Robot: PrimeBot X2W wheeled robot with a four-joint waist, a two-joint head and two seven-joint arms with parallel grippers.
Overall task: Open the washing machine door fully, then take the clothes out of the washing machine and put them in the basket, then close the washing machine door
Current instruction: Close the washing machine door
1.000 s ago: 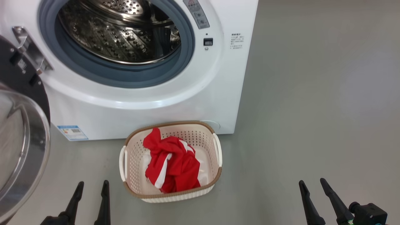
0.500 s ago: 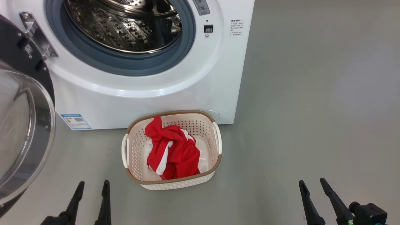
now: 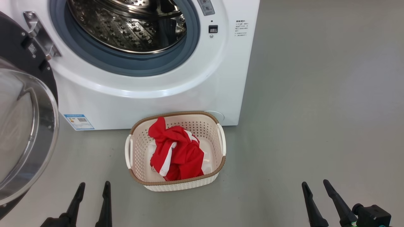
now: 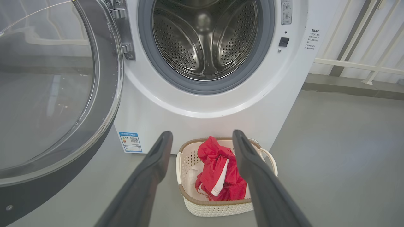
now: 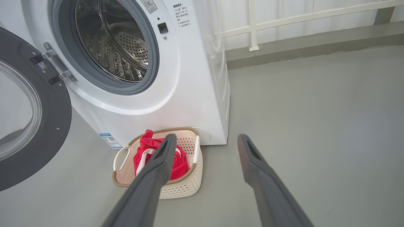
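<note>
My camera shifted slightly; clothes (image 3: 176,153) stay in basket (image 3: 178,182), washing machine door (image 3: 22,126) open, left gripper (image 3: 95,183) and right gripper (image 3: 314,182) fingers spread.

Washing machine (image 3: 151,101) label (image 3: 79,121) print illegible

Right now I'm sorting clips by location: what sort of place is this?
Likely a laundry area, perhaps a utility room: a white front-loading washing machine with its door open, a basket holding red clothes on a bare grey floor, and a pale railing behind.
</note>
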